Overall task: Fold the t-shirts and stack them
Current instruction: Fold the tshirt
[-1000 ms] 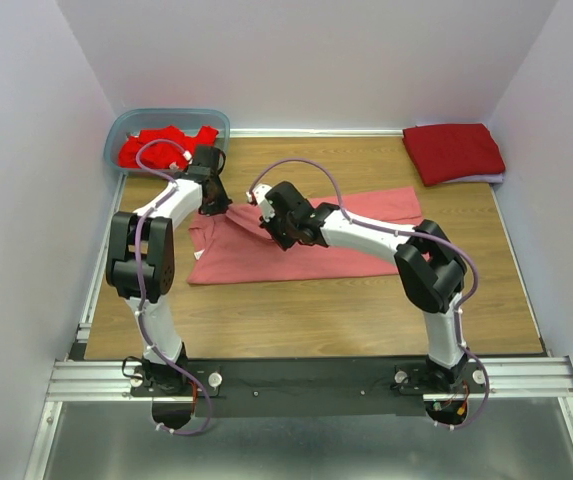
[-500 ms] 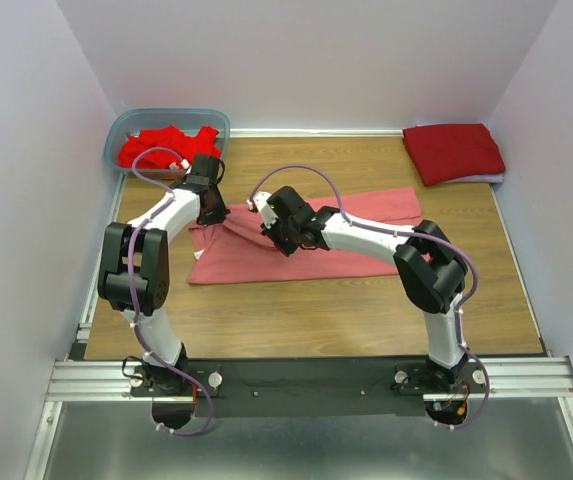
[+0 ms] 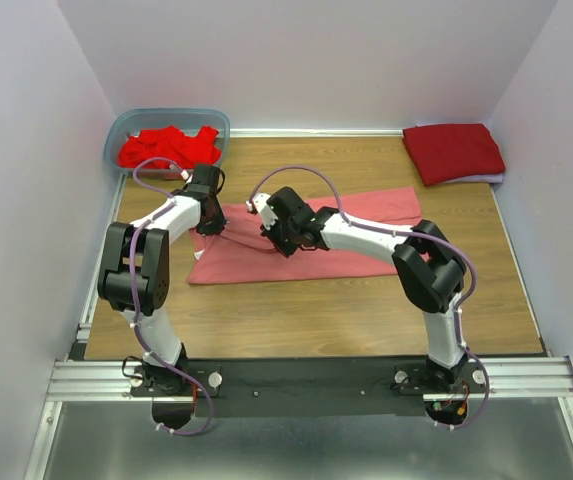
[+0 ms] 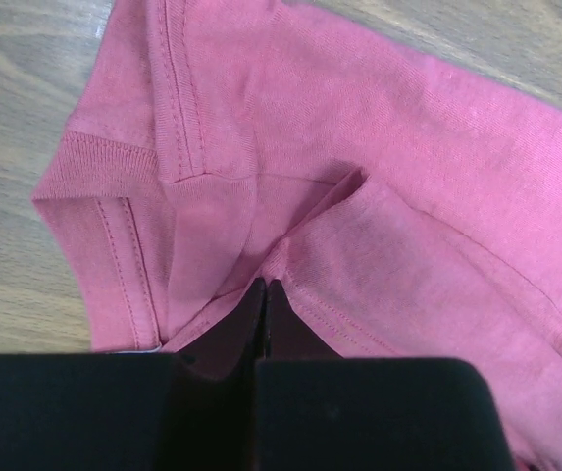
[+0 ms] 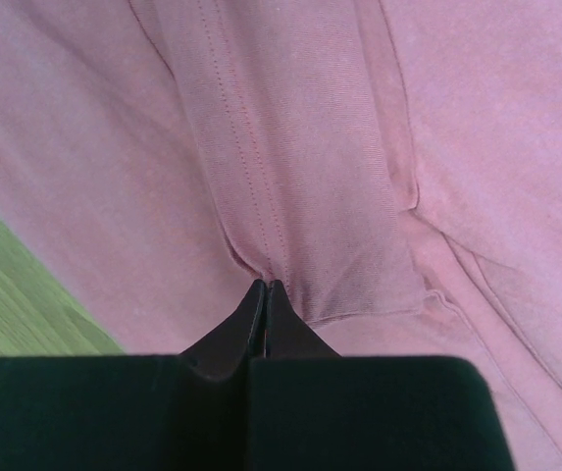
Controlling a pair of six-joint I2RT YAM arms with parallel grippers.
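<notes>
A salmon-pink t-shirt (image 3: 251,262) lies spread across the middle of the wooden table (image 3: 366,305). My left gripper (image 3: 209,222) is down at its left end, near the collar. In the left wrist view the jaws are shut (image 4: 264,287) on a fold of the pink t-shirt (image 4: 408,147) beside the neckband. My right gripper (image 3: 274,243) is low over the shirt's middle. In the right wrist view the jaws are shut (image 5: 264,287) and pinch a puckered hemmed flap of the pink t-shirt (image 5: 290,147). Bright red t-shirts (image 3: 166,147) lie crumpled in the tub.
A translucent blue-grey tub (image 3: 126,125) stands at the back left corner. A folded dark crimson t-shirt (image 3: 453,152) lies at the back right. White walls close off the left, back and right. A metal rail (image 3: 306,380) runs along the near edge.
Both grippers have come down and slightly nearer, bringing the lifted fabric between them onto the table. The left arm's elbow has swung left. Both stay shut on the shirt.
</notes>
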